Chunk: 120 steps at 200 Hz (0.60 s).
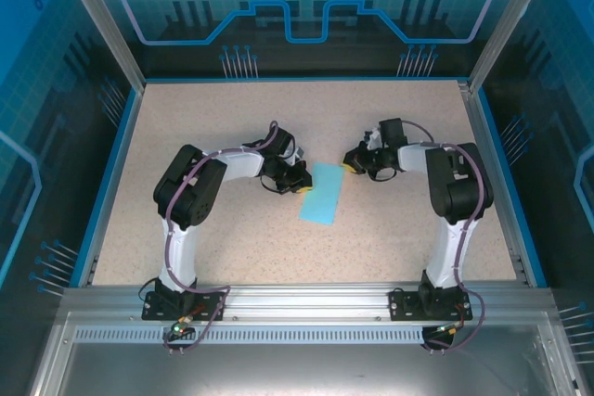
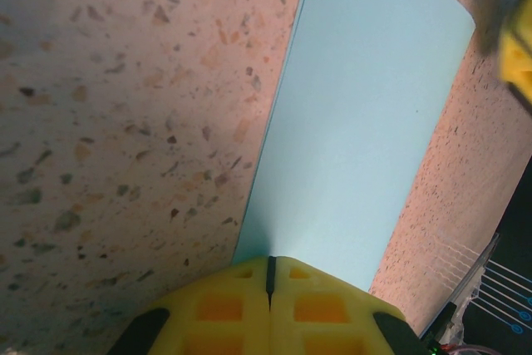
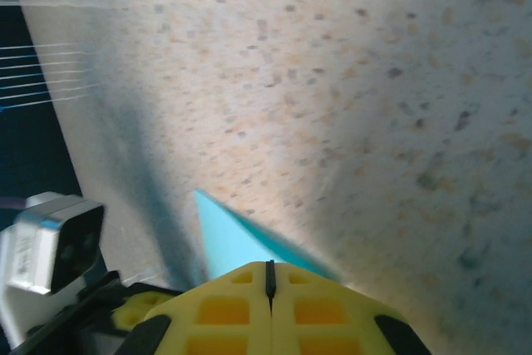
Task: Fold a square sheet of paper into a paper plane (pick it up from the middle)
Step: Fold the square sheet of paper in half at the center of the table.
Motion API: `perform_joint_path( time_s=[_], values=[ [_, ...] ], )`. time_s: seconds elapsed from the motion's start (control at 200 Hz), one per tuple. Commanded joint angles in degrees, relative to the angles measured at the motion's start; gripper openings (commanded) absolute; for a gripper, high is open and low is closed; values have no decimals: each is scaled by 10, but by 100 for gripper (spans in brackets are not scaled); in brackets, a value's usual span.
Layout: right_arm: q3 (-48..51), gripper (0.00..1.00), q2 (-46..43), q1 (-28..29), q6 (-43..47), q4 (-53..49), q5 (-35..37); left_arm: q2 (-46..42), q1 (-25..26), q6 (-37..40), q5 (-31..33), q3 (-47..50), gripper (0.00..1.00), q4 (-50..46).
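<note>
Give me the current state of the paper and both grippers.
sheet of paper: narrow rectangle, seemingly folded in half, flat on the table.
left gripper: shut, tips at the paper's left long edge.
right gripper: shut, tips beside a paper corner.

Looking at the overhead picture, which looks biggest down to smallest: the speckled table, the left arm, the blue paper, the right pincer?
1. speckled table
2. left arm
3. blue paper
4. right pincer
The paper and the pincer are not far apart in size, so that last pair is less sure.
</note>
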<state>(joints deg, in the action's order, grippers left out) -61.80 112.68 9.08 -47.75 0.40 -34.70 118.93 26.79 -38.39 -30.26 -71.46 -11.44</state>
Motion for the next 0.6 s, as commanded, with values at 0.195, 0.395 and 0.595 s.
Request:
perform_joint_path(
  time_s=[0.195,0.395,0.595],
  values=[
    [65,6,-102,17,-12,-3,2,28,4,11,55,32,0,-72],
    [177,6,-168,89,-57,35,55,26,5,10,58,30,0,-75],
    [256,7,-181,167,-99,98,73,27,4,11,59,26,0,-78]
  ],
)
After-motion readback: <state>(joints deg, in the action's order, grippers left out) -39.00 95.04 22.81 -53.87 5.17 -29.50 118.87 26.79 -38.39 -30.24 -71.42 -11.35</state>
